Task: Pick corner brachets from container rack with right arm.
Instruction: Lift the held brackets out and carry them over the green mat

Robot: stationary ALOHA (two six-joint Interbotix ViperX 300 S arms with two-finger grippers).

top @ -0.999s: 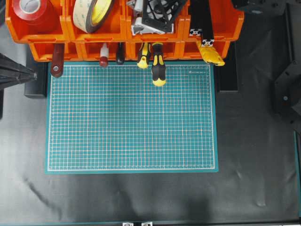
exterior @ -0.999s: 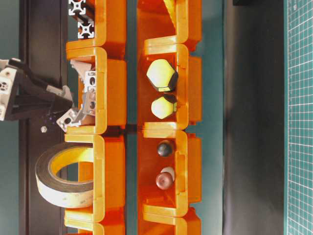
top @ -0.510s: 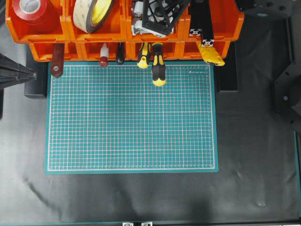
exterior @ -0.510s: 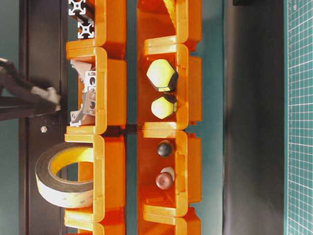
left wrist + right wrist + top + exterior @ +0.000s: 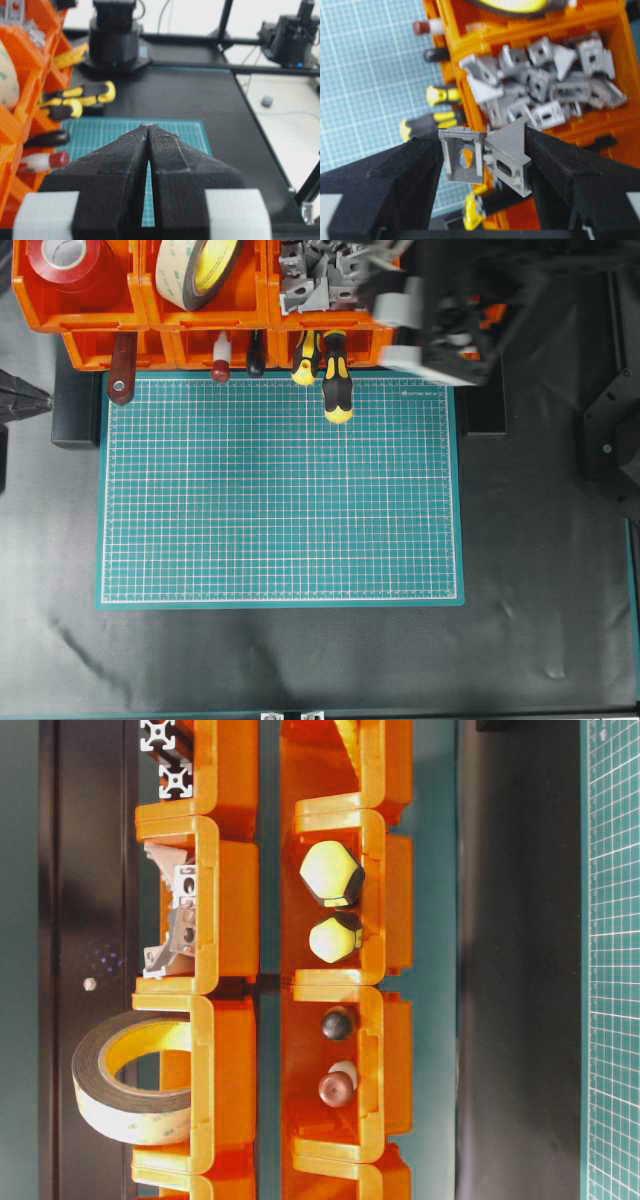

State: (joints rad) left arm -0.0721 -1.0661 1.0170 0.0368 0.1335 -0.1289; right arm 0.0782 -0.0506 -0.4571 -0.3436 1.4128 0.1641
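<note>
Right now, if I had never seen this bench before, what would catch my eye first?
Probably the bright orange container rack along the top edge, above the teal cutting mat. Next, the right gripper, pinching two silver-grey corner brachets side by side just above the bin heaped with more of them. Yellow-and-black screwdriver handles poke out of the lower bins over the mat.

Overhead: straight down on cutting mat [image 5: 280, 490]; container rack [image 5: 90, 310] at 12 o'clock; shared with close sideways table-level view.

- Green cutting mat [image 5: 280, 490] lies on the black bench [image 5: 540, 570].
- Red tape roll [image 5: 62, 260] far left.
- Yellow-black screwdriver handles [image 5: 335, 380] overhang the mat's far edge.
</note>
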